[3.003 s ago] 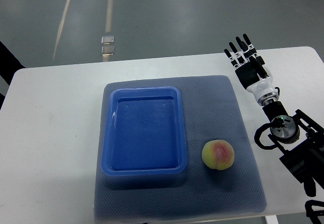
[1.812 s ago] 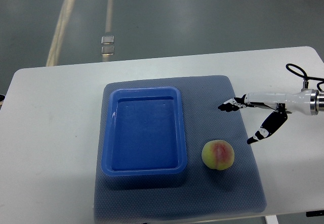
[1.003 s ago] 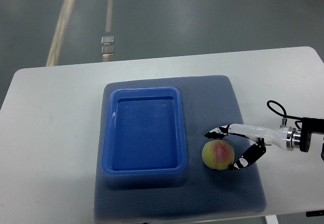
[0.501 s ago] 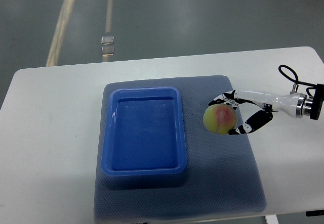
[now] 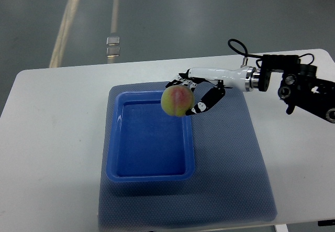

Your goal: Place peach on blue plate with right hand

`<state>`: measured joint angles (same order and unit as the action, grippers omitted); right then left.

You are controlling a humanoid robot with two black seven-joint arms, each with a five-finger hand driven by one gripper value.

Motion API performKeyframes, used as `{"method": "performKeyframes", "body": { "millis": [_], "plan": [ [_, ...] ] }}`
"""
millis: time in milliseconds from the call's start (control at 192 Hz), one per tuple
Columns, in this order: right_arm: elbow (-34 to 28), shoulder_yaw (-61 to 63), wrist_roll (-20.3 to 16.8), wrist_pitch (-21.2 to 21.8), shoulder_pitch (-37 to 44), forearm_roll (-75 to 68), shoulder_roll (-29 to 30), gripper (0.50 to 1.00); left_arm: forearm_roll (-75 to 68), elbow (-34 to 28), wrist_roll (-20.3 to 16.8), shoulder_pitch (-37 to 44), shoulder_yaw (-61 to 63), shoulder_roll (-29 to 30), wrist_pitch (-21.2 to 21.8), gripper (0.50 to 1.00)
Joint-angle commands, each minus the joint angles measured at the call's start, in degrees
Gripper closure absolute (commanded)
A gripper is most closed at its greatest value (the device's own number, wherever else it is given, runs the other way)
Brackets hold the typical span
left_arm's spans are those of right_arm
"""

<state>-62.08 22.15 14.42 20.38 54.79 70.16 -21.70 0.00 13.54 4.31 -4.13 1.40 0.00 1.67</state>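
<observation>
My right hand (image 5: 189, 93) is shut on the yellow-green and pink peach (image 5: 177, 100) and holds it in the air over the far right corner of the blue plate (image 5: 150, 174). The plate is a rectangular blue tray with nothing in it, lying on a dark blue-grey mat (image 5: 230, 158). The right arm (image 5: 293, 83) comes in from the right edge. The left arm is out of view.
The mat lies on a white table (image 5: 52, 137). The table's far edge runs just behind the plate, with grey floor beyond. A small shiny object (image 5: 111, 45) lies on the floor.
My right hand came down beside the peach, closed on it, lifted it off the mat and carried it left and away to above the plate's far right corner.
</observation>
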Motion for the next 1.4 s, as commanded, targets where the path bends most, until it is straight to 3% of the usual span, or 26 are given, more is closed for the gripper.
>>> {"method": "performKeyframes", "body": {
  "millis": [0,188,266,287,292,298,303,355,360,392,496,674,721,726,789,862,930,1018,1023,1034,1149,1217,1394],
  "plan": [
    [5.9,-1.8,0.0,-1.0,0.2,2.1,7.0,1.000,0.0,-0.1,0.0,0.0,0.0,0.0,0.0,0.500],
    [10.8,-4.9,0.1,-2.0,-0.2,3.5,11.1,0.979,0.0,0.0,0.0,0.0,0.1,0.0,0.0,0.500],
    [13.2,-6.7,0.3,-3.9,-0.5,4.2,13.1,0.914,0.0,0.0,0.0,0.0,0.1,0.0,0.0,0.500],
    [13.3,-6.9,0.3,-3.8,-0.5,4.1,13.4,0.881,0.0,0.0,0.0,0.0,0.1,0.0,0.0,0.500],
    [13.3,-6.9,0.3,-3.7,-0.6,4.2,13.5,0.851,0.0,0.0,0.0,0.0,0.1,0.0,0.0,0.500],
    [13.3,-6.9,0.3,-3.7,-0.6,4.2,13.5,0.850,0.0,0.0,0.0,0.0,0.1,0.0,0.0,0.500],
    [13.3,-6.9,0.3,-3.5,-0.6,4.2,13.5,0.808,0.0,0.0,0.0,0.0,0.1,0.0,0.0,0.500],
    [13.3,-6.9,0.3,-3.5,-0.6,4.2,13.5,0.807,0.0,0.0,0.0,0.0,0.1,0.0,0.0,0.500],
    [13.3,-6.8,0.4,-3.4,-1.1,4.1,13.8,0.617,0.0,0.0,0.0,0.0,0.1,0.0,0.0,0.500],
    [13.3,-6.8,0.4,-3.3,-1.3,4.1,13.9,0.581,0.0,0.0,0.0,0.0,0.1,0.0,0.0,0.500],
    [13.2,-6.1,0.5,-2.3,-1.2,3.6,13.4,0.570,0.0,-0.1,0.0,0.0,0.0,0.0,0.0,0.500],
    [10.6,2.8,0.5,4.7,0.9,1.4,9.6,0.570,0.0,-0.1,0.0,0.0,0.0,0.0,0.0,0.500],
    [10.6,2.8,0.5,4.7,0.9,1.4,9.6,0.570,0.0,-0.1,0.0,0.0,0.0,0.0,0.0,0.500],
    [9.6,6.2,0.5,7.5,1.0,-0.8,7.7,0.570,0.0,-0.1,0.0,0.0,0.0,0.0,0.0,0.500],
    [8.8,10.5,0.5,9.8,1.0,-4.8,5.2,0.568,0.0,-0.1,0.0,0.0,0.1,0.0,0.0,0.500],
    [8.6,11.8,0.4,10.3,0.8,-6.4,4.2,0.568,0.0,-0.1,0.0,0.0,0.1,0.0,0.0,0.500],
    [9.0,17.7,0.7,10.3,-1.0,-16.8,1.0,0.570,0.0,-0.1,0.0,0.0,0.0,0.0,0.0,0.500],
    [9.7,19.5,0.7,10.2,-3.1,-20.8,1.0,0.568,0.0,-0.1,0.0,0.0,0.0,0.0,0.0,0.500],
    [10.8,23.3,1.0,10.2,-7.9,-29.2,1.3,0.570,0.0,-0.1,0.0,0.0,0.0,0.0,0.0,0.500],
    [11.1,24.4,1.1,10.3,-9.1,-31.5,1.7,0.568,0.0,-0.1,0.0,0.0,0.1,0.0,0.0,0.500],
    [12.7,33.2,1.7,10.0,-18.8,-52.5,4.7,0.570,0.0,0.0,0.0,0.0,0.1,0.0,0.0,0.500],
    [15.8,37.4,1.9,9.0,-22.8,-63.4,9.7,0.570,0.0,0.1,0.0,0.0,0.1,0.0,0.0,0.500],
    [22.0,41.0,4.3,8.4,-23.5,-67.0,13.6,0.570,0.0,0.0,0.0,0.0,0.1,0.0,0.1,0.500]
  ]
}}
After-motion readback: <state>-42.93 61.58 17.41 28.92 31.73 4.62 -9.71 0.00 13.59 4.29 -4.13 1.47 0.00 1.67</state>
